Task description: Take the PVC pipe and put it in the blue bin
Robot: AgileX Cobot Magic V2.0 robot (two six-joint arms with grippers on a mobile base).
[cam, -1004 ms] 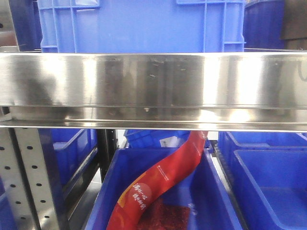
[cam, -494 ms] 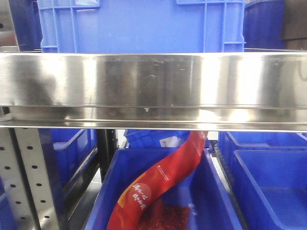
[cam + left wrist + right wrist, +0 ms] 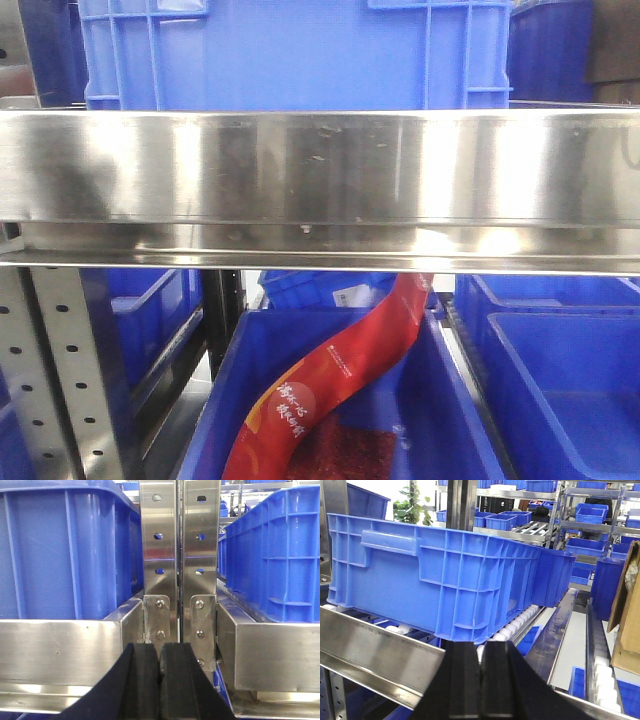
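Left hand (image 3: pixel 160 680): pads pressed together, nothing between them, facing the steel uprights (image 3: pixel 179 560) where two shelf rails meet. Right hand (image 3: pixel 481 685): also closed, empty, below a blue crate (image 3: pixel 440 575) on rollers.

PVC pipe: not visible in any view. Step in hand looks like search; best to find the pipe before reaching, and part the pads before any approach.

Front view, near to far: lower blue bin (image 3: pixel 440 400) holds a red printed pouch (image 3: pixel 330 385) leaning diagonally; the neighbouring bin (image 3: pixel 565 390) looks empty; upper bin (image 3: pixel 300 50) contents hidden.
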